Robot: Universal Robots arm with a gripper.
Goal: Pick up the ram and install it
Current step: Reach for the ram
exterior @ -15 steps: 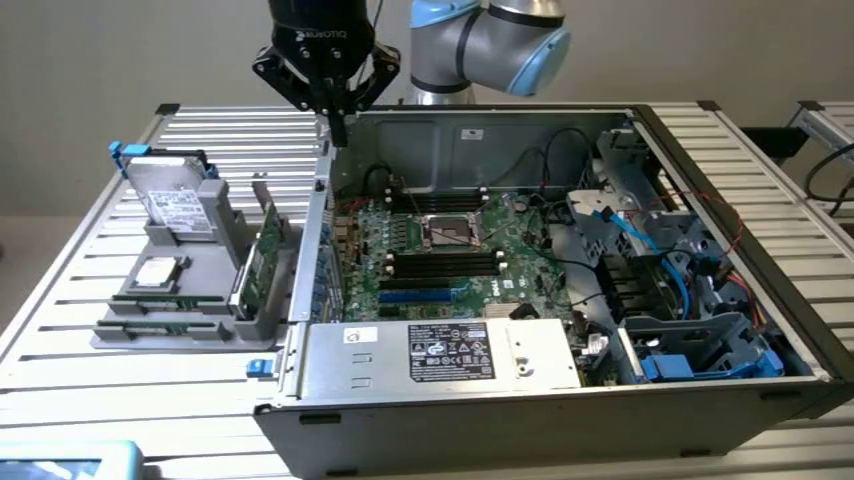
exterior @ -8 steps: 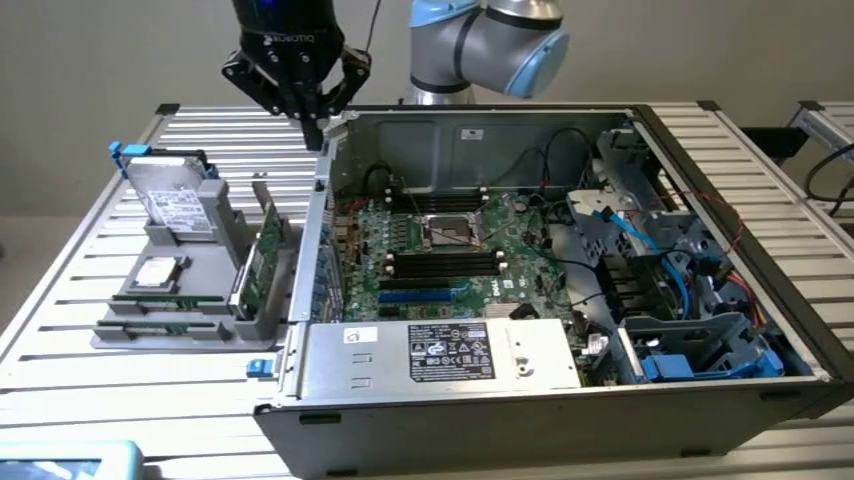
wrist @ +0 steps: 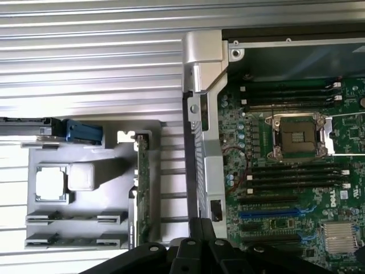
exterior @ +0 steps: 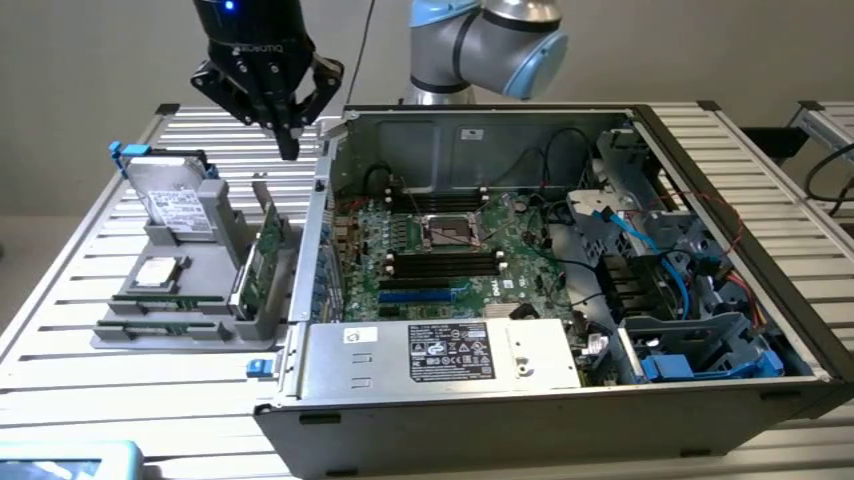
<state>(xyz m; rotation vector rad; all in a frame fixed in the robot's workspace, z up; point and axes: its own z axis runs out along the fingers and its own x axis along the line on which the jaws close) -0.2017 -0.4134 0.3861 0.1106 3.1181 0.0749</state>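
Hovering above the slatted table [exterior: 107,390] in the exterior view, the gripper [exterior: 288,150] hangs over the gap between a grey parts holder [exterior: 147,342] and the far corner of an open computer case [exterior: 534,430]. Its fingers are pressed together into a single point and carry nothing. The ram [exterior: 167,326] stands on edge in the low front rows of the holder, well apart from the gripper and toward the exterior view's left. On the same holder stand a tilted hard drive [exterior: 174,200], a processor chip [exterior: 158,270] and an upright expansion card [exterior: 271,240] along the edge nearest the case. Inside the case the motherboard [exterior: 514,225] shows its processor socket [exterior: 451,232] with black memory slots [exterior: 441,262] just beside it; a power supply [exterior: 441,355] sits along the near wall.

In the wrist view the closed fingers of the gripper [wrist: 201,234] appear as one dark tip over the case wall [wrist: 202,85], with nothing between them. The ram [wrist: 74,217] rests as thin green strips between grey clips of the holder [wrist: 108,154], beside the processor chip [wrist: 50,185]. The expansion card [wrist: 142,188] stands edge-on between the ram and the case wall. Beyond the wall lie the motherboard [wrist: 239,188], its socket [wrist: 296,136] and the memory slots [wrist: 296,177].
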